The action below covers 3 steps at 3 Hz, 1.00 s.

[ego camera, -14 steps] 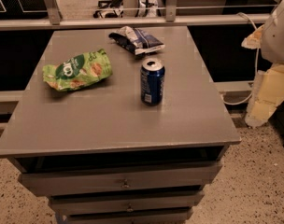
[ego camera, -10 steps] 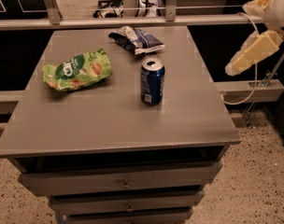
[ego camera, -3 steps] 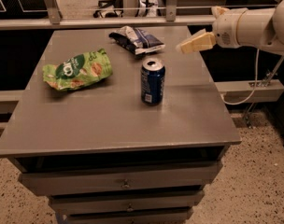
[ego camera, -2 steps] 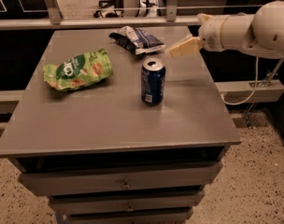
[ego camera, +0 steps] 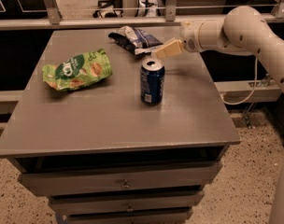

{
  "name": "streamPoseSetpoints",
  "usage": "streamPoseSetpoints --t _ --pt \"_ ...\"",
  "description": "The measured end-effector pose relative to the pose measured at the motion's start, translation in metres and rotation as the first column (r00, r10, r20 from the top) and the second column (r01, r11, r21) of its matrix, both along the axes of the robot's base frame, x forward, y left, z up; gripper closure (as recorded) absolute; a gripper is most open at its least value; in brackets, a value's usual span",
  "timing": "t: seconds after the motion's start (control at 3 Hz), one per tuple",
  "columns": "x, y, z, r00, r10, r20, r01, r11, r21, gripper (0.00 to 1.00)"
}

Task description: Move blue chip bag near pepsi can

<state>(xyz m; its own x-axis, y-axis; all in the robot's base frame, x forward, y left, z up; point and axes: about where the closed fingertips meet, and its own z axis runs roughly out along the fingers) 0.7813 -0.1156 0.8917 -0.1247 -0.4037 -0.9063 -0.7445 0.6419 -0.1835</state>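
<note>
The blue chip bag (ego camera: 134, 39) lies crumpled at the far middle of the grey table (ego camera: 109, 120), dark blue with white panels. The pepsi can (ego camera: 152, 81) stands upright in front of it, a short gap apart. My gripper (ego camera: 161, 52) reaches in from the right on a white arm (ego camera: 235, 29). Its cream tip hangs just right of the bag's near end and above the can's top.
A bright green chip bag (ego camera: 77, 70) lies at the left of the table. Drawers (ego camera: 123, 183) sit under the tabletop. A rail (ego camera: 132, 17) runs behind the far edge. A white cable (ego camera: 247, 90) hangs at the right.
My arm has swung in from the right side over the table, and the gripper has moved left toward the blue chip bag. The bags and can have not moved.
</note>
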Motion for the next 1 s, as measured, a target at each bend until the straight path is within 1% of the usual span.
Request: streamPoseSetpoints --t 0.33,0.67,1.0 --pt "0.016 0.016 -0.007 0.9993 0.003 -0.036 -0.003 1.000 0.011 0.00" --pt "0.024 0.037 -0.018 0.9949 0.054 -0.085 -0.054 0.999 0.006 0.00" --pt "0.030 0.048 -0.024 0.9908 0.092 -0.099 -0.092 0.996 0.005 0.00"
